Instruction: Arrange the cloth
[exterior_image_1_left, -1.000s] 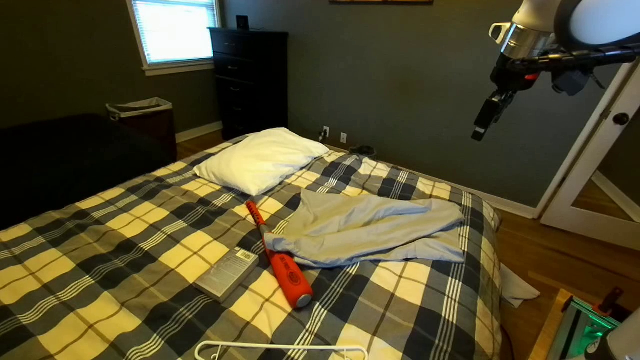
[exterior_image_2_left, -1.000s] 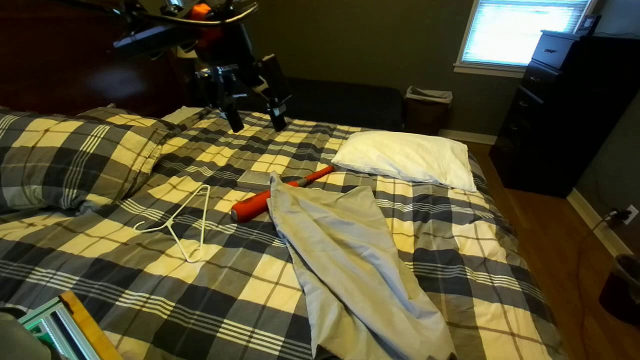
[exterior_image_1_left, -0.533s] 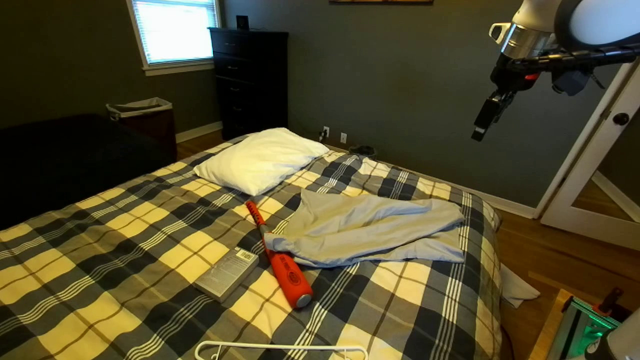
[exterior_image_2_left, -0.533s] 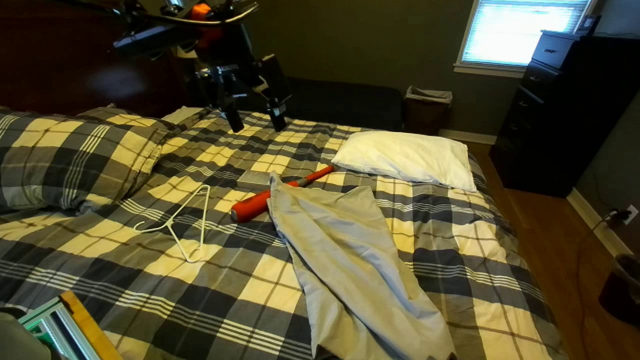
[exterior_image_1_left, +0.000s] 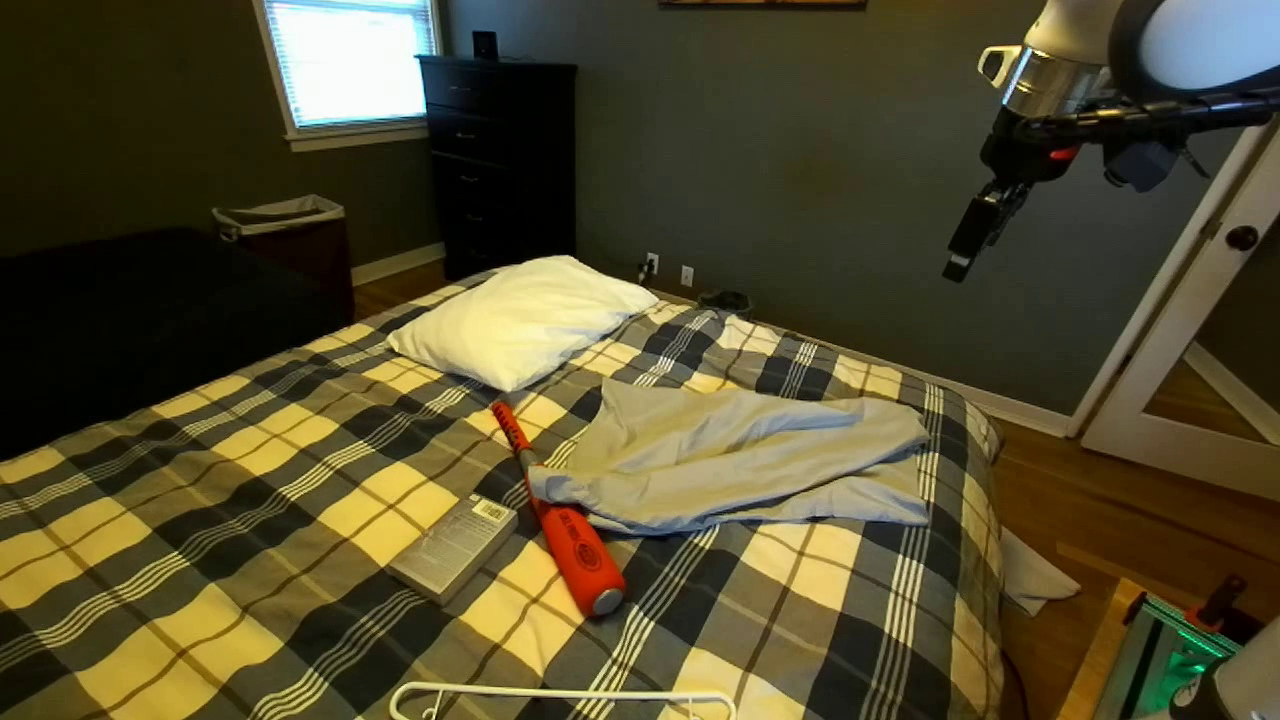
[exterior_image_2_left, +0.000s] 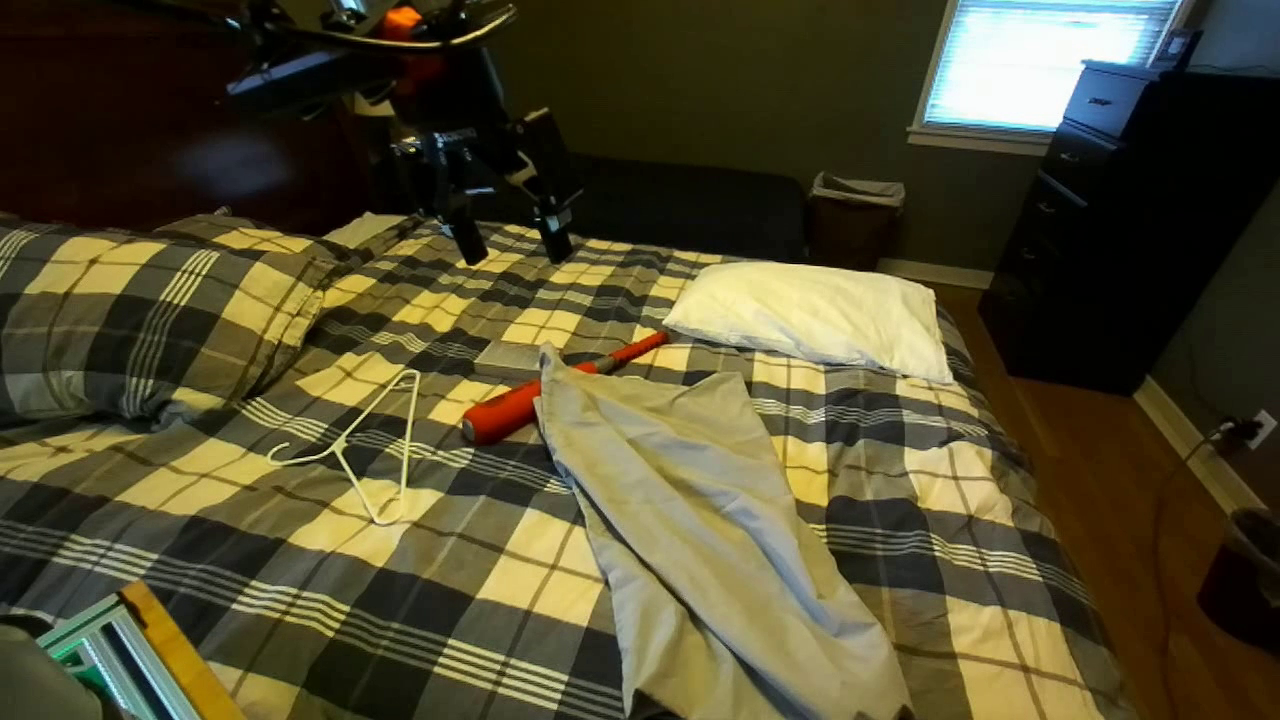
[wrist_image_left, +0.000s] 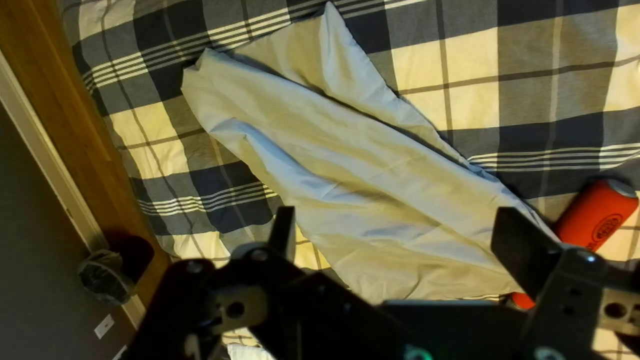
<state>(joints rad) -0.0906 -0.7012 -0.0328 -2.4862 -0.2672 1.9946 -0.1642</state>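
The cloth (exterior_image_1_left: 750, 455) is a pale grey-blue wrinkled sheet lying loosely spread on the plaid bed. In both exterior views one corner of it (exterior_image_2_left: 690, 500) lies over the red bat. In the wrist view the cloth (wrist_image_left: 360, 160) runs diagonally with long folds, and one corner flares out at the top. My gripper (exterior_image_1_left: 957, 265) is high above the bed, apart from the cloth. In an exterior view its two fingers (exterior_image_2_left: 514, 250) are spread with nothing between them. In the wrist view the open fingers (wrist_image_left: 395, 215) frame the cloth below.
A red bat (exterior_image_1_left: 580, 560) lies partly under the cloth, beside a grey box (exterior_image_1_left: 455, 548). A white hanger (exterior_image_2_left: 345, 445) lies on the plaid bedspread (exterior_image_2_left: 480, 590). A white pillow (exterior_image_2_left: 810, 315) lies near the bed's far edge. A plaid pillow (exterior_image_2_left: 150, 320) is by the headboard.
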